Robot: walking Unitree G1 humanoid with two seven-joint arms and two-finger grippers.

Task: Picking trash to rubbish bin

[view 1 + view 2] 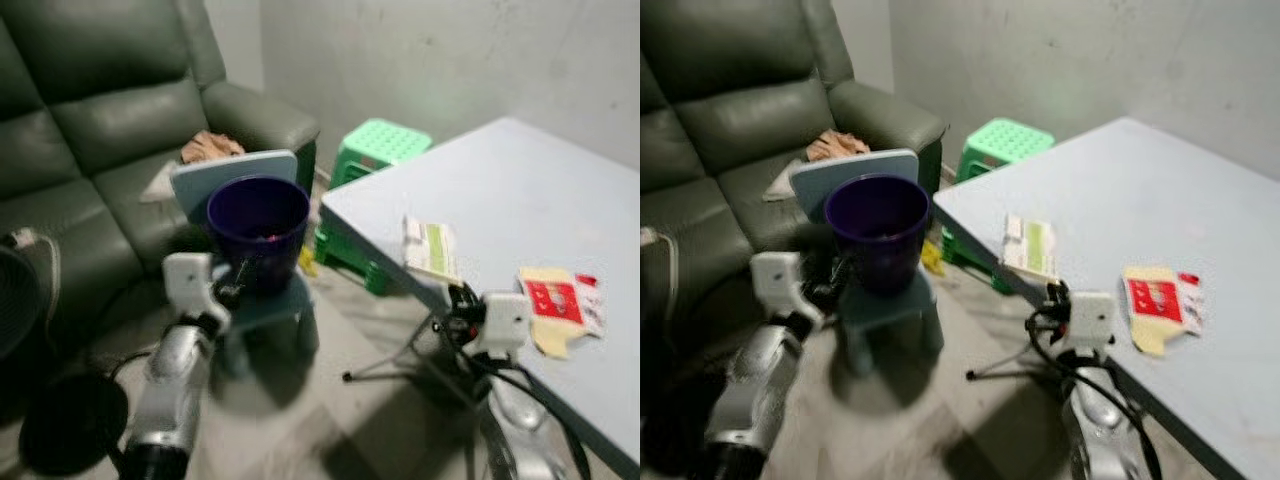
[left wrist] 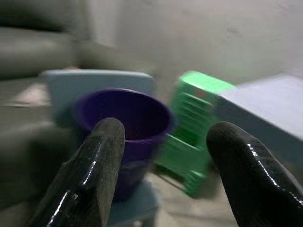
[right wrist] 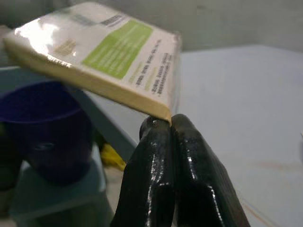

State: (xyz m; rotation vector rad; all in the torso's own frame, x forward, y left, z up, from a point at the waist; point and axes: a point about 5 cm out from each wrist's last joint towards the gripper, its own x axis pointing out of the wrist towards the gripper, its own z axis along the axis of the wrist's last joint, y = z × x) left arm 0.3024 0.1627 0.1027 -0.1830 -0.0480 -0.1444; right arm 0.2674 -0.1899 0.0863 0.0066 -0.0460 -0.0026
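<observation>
Right gripper [image 3: 169,124]: the fingers are pressed together on one corner of the green-and-white box [image 3: 102,49]; the pinch is thin and sits at the very edge of the box.
Box position: it is held in the air at the table [image 1: 520,190] edge, tilted, with most of its body projecting away from the fingers towards the bin side.
Left gripper [image 2: 163,142]: the fingers stand apart and hold nothing; it points at the purple bin [image 1: 258,225].
Bin position: it stands on a small blue chair [image 1: 262,300] in front of the sofa [image 1: 90,130], close to the table corner.
Risk 1: the box may pivot or slip out of the corner pinch, because its weight hangs off to one side of the grip.
Risk 2: a drop during the carry would probably land on the floor between table and bin, since that gap has to be crossed.
Risk 3: the bin may be knocked off the chair seat if either arm touches its rim; the left arm is already near it.
Remaining trash: a red-and-yellow packet [image 1: 558,305] lies on the table near the right arm.
Obstacles: a green stool [image 1: 375,150] stands beside the table corner, and a tripod leg [image 1: 385,365] lies on the floor under the table edge.
Other items: a dark round object [image 1: 70,420] sits on the floor by the left arm; a crumpled cloth [image 1: 210,147] lies on the sofa seat.
</observation>
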